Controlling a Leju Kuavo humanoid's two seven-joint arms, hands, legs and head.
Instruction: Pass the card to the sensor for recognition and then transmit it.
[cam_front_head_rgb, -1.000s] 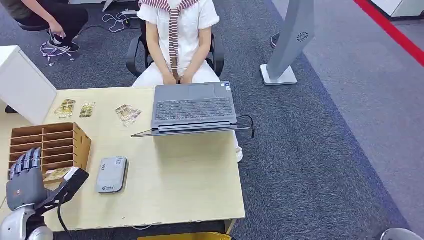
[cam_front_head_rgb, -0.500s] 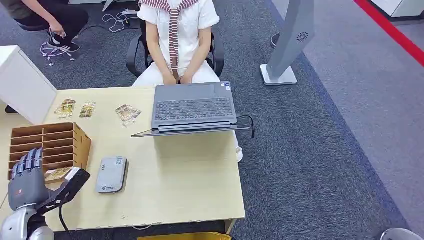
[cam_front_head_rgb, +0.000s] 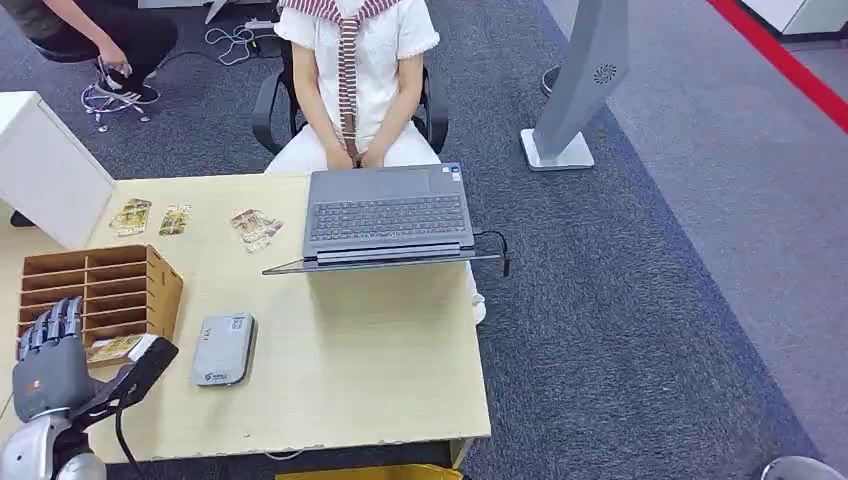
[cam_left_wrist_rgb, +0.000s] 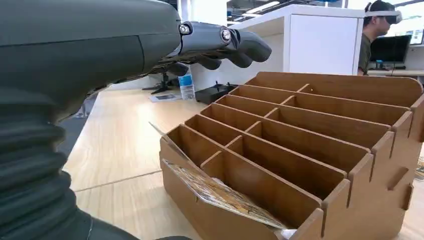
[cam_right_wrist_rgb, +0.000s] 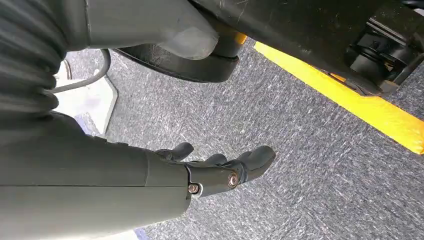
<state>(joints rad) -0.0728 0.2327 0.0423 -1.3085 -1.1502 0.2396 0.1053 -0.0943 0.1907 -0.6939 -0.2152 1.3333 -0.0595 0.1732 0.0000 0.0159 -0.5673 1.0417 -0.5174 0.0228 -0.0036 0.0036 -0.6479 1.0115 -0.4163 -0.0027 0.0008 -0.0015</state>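
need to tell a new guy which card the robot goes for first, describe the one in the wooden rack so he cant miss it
Start at the wooden rack of slots near the table's left edge, beside the grey card reader. The card lies tilted in the rack's slot closest to the robot, next to the left hand. Unlike the loose cards lying flat on the table further back, it sits inside a slot.

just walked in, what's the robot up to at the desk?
It is at the card step, nothing picked up yet. The left hand hovers open by the wooden organizer, where a card leans in the nearest slot. The grey card reader lies on the table beside the organizer. The right hand hangs open over the carpet. A person sits behind the laptop.
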